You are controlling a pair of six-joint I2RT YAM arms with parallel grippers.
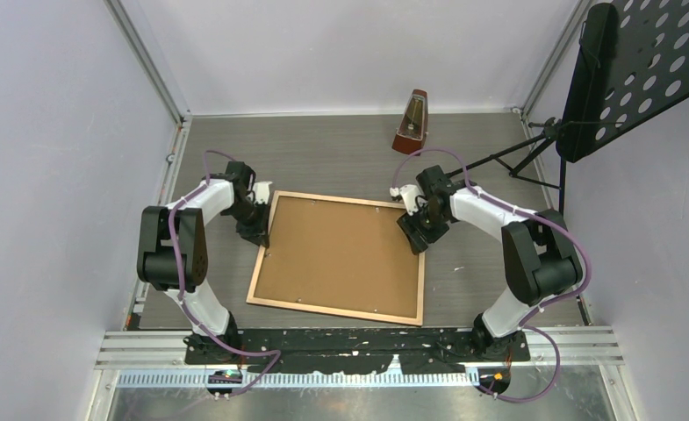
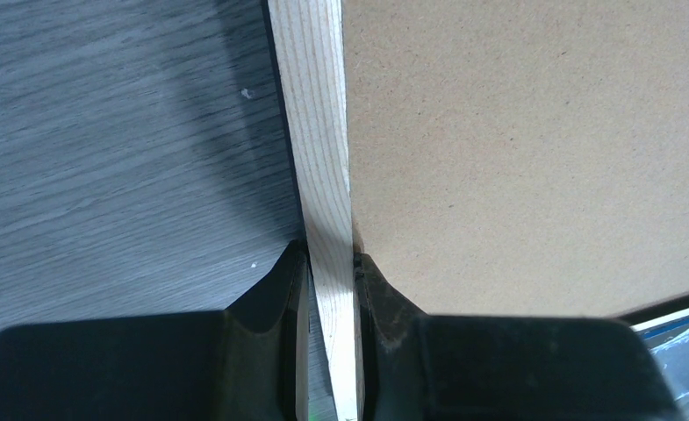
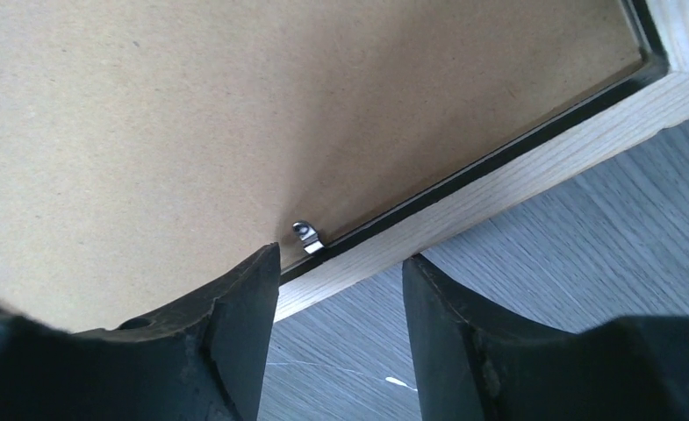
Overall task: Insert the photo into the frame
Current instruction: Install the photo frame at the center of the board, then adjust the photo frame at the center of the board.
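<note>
Looking from above, the frame point(image 1: 333, 312) lies face down mid-table with the board point(image 1: 340, 254) in it; the photo is not visible, perhaps already beneath. Free table point(image 1: 340, 162) on all sides. Left wrist: the left gripper point(image 2: 330, 259) pinches the frame's left edge. Right wrist: the right gripper point(image 3: 340, 263) stands spread over the right edge, by a clip point(image 3: 306, 237); fastening seems left.

The frame point(image 1: 333, 312) lies flat, back up, with a pale wood border around a brown backing board point(image 1: 340, 254). Its left rail is pinched in the left pincer point(image 2: 330, 259), and its right rail passes under the right pincer point(image 3: 340, 259), whose jaws are spread.
</note>
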